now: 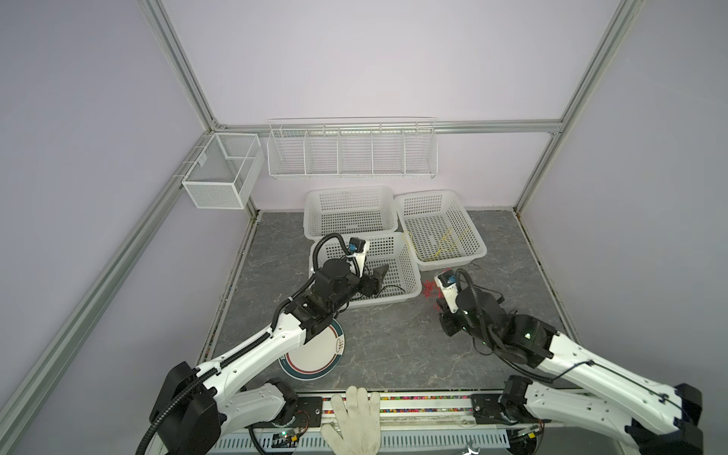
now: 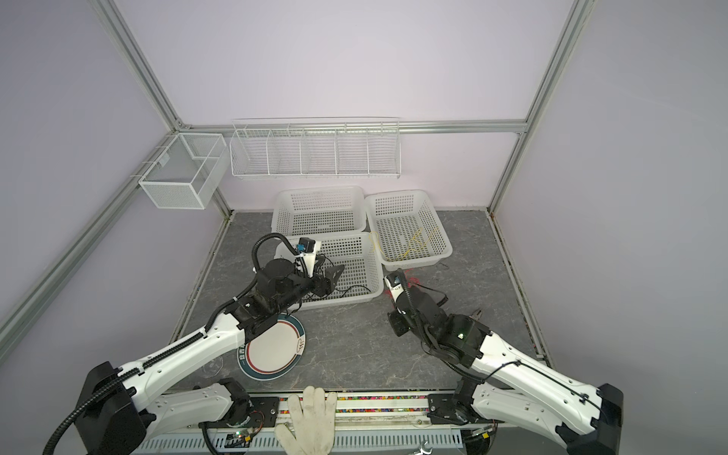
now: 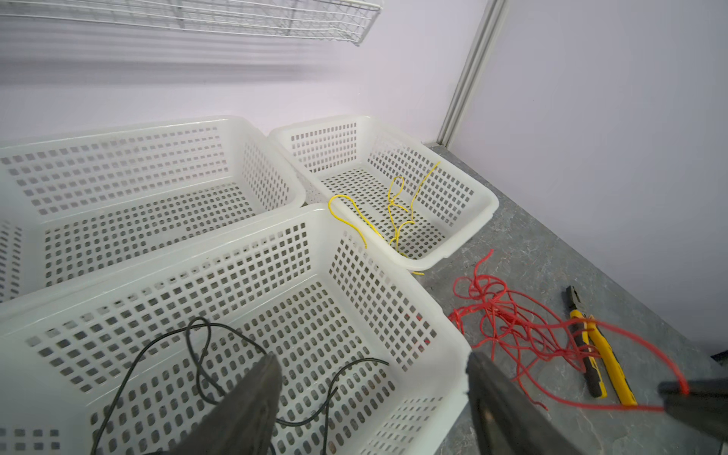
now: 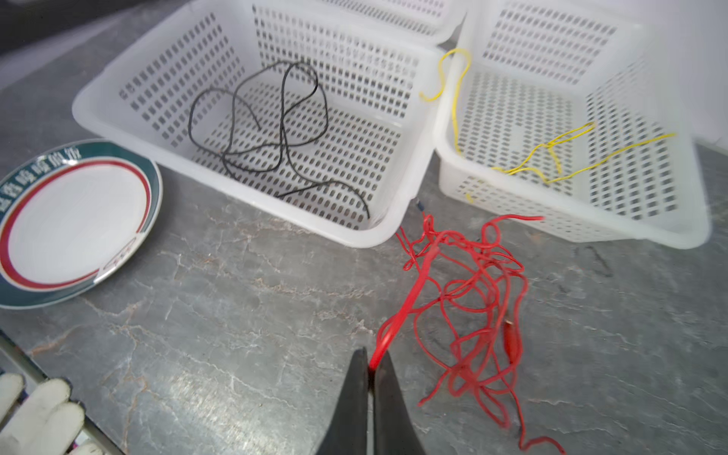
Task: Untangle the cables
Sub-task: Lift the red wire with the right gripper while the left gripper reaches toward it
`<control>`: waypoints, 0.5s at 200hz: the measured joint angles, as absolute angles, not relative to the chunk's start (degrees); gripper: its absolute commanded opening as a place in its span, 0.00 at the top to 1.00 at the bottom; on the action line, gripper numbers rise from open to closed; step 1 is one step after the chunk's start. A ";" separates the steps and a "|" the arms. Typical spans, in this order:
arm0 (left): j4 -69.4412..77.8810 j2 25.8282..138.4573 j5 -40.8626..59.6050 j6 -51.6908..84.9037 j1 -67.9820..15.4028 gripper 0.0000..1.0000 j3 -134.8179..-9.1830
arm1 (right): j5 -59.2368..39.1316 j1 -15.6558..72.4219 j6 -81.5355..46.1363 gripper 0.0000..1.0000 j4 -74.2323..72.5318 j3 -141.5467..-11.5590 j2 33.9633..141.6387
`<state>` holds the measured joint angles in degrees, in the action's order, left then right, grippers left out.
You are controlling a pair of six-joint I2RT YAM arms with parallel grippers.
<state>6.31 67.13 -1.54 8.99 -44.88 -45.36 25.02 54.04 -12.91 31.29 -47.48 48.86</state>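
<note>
A tangled red cable (image 4: pixel 472 299) lies on the grey table in front of two baskets, and also shows in the left wrist view (image 3: pixel 512 323) and a top view (image 1: pixel 429 289). My right gripper (image 4: pixel 372 360) is shut on one strand of it, which runs slack from the jaws to the heap. A black cable (image 4: pixel 275 130) lies loose in the near basket (image 3: pixel 441 315). A yellow cable (image 4: pixel 551 153) lies in the right basket (image 4: pixel 443 130), with one loop over its rim. My left gripper (image 3: pixel 372 356) hangs open and empty over the near basket's right side.
A third white basket (image 1: pixel 350 212) stands at the back. A green-rimmed plate (image 4: pixel 75 220) lies on the table's left under the left arm. Yellow-handled pliers (image 3: pixel 598 354) lie right of the red heap. An empty glove (image 1: pixel 354 417) rests on the front rail. Wire racks (image 1: pixel 350 149) hang on the wall.
</note>
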 measured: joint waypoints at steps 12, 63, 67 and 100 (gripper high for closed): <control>6.76 68.73 -1.63 8.01 -47.31 0.26 -46.41 | 25.80 52.62 -12.62 0.94 32.60 -49.08 46.63; 12.19 75.68 0.12 5.91 -51.44 0.26 -50.39 | 25.65 49.10 -10.94 0.94 34.09 -54.46 41.01; 12.60 76.29 0.32 5.87 -51.53 0.26 -50.74 | 25.39 49.10 -10.68 0.94 34.04 -54.50 40.66; 14.35 83.09 1.89 5.32 -53.36 0.26 -55.35 | 22.94 48.95 -8.86 0.94 34.11 -54.54 39.64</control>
<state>14.35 83.09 1.89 5.32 -53.36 -55.35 22.94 48.95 -8.86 34.11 -54.54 39.64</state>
